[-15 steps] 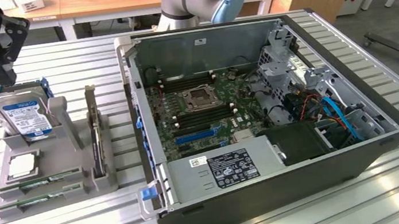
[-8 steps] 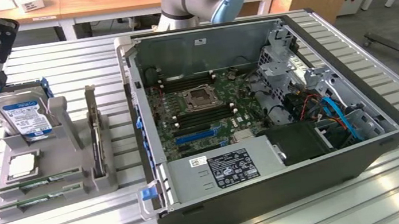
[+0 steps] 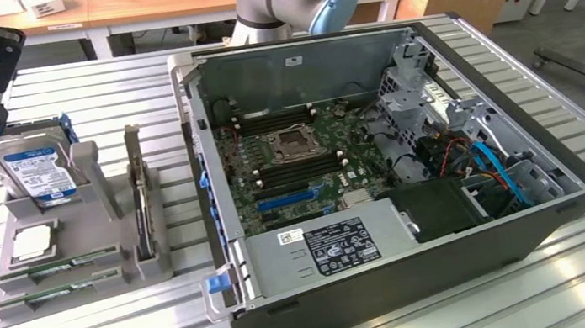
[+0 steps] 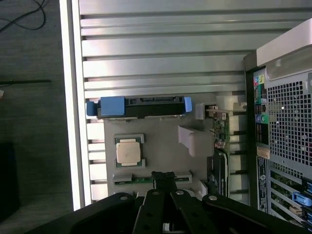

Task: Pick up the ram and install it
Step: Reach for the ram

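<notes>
Ram (image 3: 61,266) — lying in the grey holder (image 3: 13,315), lower left of the exterior view, not yet picked up. Gripper (image 4: 164,176) is hovering over the holder, fingers pressed together, pinching nothing — pickup and installation remaining.

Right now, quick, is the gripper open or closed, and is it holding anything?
Gripper: closed, holding nothing; the ram lies in the gray tray.

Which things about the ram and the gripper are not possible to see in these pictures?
- Wrist view: the shut gripper covers the middle of the ram.
- Exterior view: the top edge cuts off the gripper's upper part.
- Exterior view: the ram's label is too small to read.
</notes>
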`<state>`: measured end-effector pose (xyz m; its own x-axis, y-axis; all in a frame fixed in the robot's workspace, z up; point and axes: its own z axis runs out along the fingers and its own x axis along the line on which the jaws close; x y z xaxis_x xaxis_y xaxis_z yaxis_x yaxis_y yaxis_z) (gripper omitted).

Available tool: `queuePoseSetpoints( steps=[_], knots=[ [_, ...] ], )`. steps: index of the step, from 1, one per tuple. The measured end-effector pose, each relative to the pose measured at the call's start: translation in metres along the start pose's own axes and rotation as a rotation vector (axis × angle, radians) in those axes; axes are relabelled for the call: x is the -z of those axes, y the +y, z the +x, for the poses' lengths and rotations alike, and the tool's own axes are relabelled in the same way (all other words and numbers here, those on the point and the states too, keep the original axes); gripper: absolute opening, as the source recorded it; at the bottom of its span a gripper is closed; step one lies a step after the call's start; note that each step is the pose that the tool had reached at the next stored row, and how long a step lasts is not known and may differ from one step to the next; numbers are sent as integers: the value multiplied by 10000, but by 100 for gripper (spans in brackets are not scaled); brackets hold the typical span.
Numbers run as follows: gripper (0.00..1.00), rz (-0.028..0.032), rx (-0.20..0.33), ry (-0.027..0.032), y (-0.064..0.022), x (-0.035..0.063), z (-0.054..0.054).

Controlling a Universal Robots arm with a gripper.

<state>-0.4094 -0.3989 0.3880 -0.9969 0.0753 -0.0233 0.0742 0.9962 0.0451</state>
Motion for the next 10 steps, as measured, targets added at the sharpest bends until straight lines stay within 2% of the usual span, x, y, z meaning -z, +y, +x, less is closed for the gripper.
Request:
queuePoseSetpoints(
  steps=[3, 10],
  knots=[
    [10, 0, -1, -1, -29, 1, -2],
    [10, -1, 0, -1, -159, 6, -12]
  ],
)
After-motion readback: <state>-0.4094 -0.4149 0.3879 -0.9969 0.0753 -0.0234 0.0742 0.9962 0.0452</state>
